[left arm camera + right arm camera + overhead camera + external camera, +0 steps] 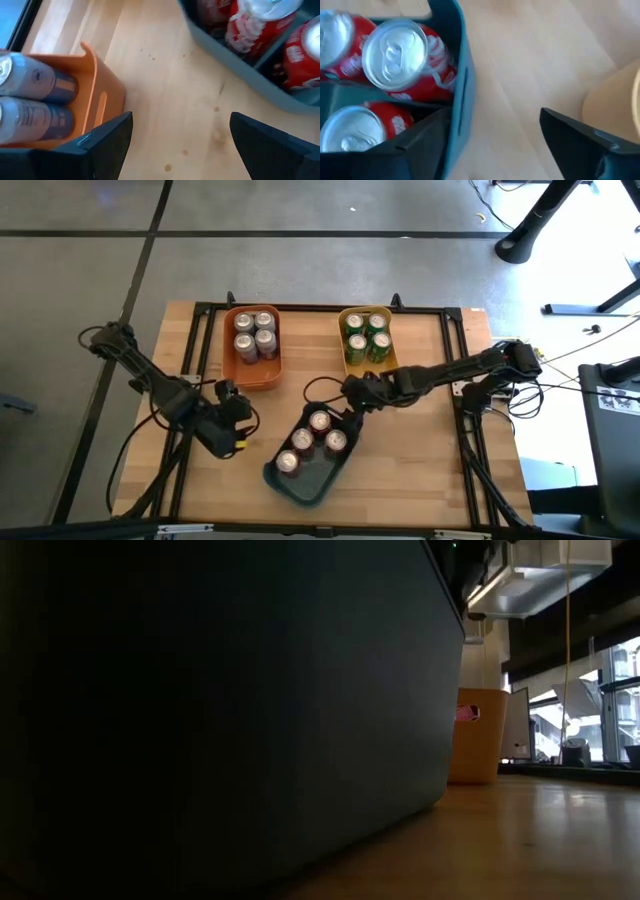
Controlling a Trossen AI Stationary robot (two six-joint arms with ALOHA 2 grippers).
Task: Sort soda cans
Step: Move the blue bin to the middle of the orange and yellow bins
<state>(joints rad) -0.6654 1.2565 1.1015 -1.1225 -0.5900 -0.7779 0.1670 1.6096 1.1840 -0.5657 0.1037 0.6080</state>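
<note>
Though sorted, red cans (312,442) binned.

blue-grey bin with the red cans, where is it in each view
high view: blue-grey bin at the table's near middle, four red cans inside.
low view: its dark wall fills most of the picture.
left wrist view: its rim at the upper right.
right wrist view: its wall at centre left.
Shared landmark: the orange bin, also in the low and left wrist views.

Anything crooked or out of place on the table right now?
Yes: the blue-grey plastic bin holding the red soda cans sits skewed, while the orange plastic bin and yellow plastic bin sit square. No spills.
</note>
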